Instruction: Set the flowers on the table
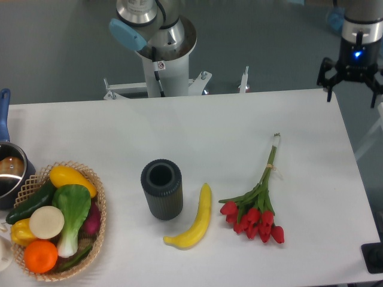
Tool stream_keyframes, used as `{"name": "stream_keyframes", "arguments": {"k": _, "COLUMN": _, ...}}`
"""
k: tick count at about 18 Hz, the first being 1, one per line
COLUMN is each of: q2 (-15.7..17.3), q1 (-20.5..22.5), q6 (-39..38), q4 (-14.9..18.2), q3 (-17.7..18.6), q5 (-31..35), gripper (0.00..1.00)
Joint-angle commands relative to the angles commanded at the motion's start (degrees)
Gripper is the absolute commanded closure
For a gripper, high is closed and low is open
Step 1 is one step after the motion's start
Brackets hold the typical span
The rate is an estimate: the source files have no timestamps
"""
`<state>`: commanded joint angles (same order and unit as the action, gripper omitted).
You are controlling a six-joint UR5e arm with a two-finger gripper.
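Bunch of red tulips with green stems lies flat on the white matte worktop, toward its right edge, beside a yellow banana. Black two-finger pincer spread, empty, above far right corner. Risk: a needless re-grasp could drag blooms off that edge.

Floor behind everything is a flat grey-blue, looks like carpet or matte vinyl, can't really tell which. It fills the whole top strip and runs down the right edge too. Lighting is soft and even, no hard shadows anywhere back there. There's a white metal frame with a couple of upright bolts sitting low on the floor at top center. Something pale blue pokes in at the top right corner, too cropped to identify. A small dark block sits at the bottom right edge.
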<state>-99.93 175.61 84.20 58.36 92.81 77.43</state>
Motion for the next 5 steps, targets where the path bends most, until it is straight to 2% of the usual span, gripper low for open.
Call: {"name": "stream_keyframes", "arguments": {"k": 5, "q2": 0.0, "q1": 0.2, "q6": 0.0, "q4": -0.1, "q3": 0.0, "q5": -0.2, "gripper": 0.0}}
